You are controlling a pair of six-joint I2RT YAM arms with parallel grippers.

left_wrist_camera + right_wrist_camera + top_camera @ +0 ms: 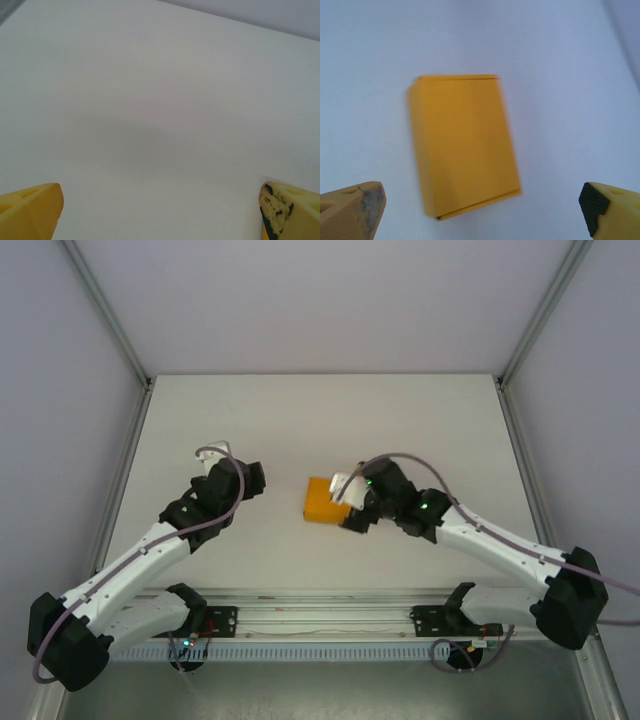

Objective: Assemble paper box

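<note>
surface: white, carries the work | paper box: folded shut, lying flat mid-surface, just ahead of right gripper | right gripper: released, jaws wide | left gripper: released, well apart from box | risk: light card may slide or dent under an unbraced one-sided push
</note>
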